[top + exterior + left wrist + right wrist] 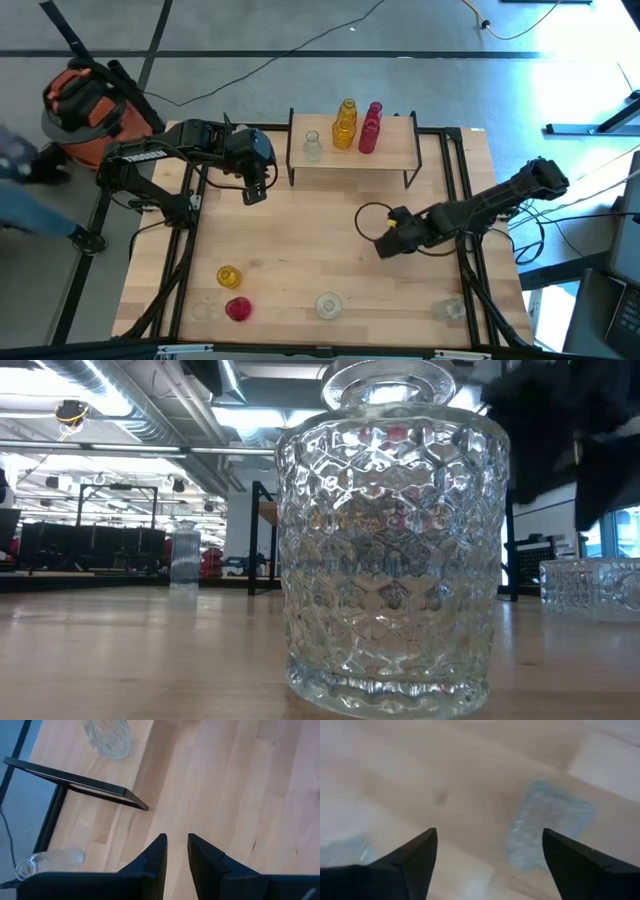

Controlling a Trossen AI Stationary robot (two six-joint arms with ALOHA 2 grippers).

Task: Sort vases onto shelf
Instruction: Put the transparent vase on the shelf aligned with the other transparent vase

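At table [300,240] centre right claw [383,243] open, empty; near clear vase [328,305] fragile, slippery glass, likely take by the neck.

I work in an open industrial lab: exposed ceiling ducts [110,400], strip lights, grey floor, loose cables [300,55].

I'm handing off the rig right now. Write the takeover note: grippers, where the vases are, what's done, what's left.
Right gripper: open, empty, over mid-table.
Left gripper: parked by the shelf's left end, fingers nearly closed, empty.
Done: on the shelf stand a clear vase, yellow vases and red vases.
Left: along the table's near edge, a yellow vase, a red vase, a clear ribbed vase and another clear one.
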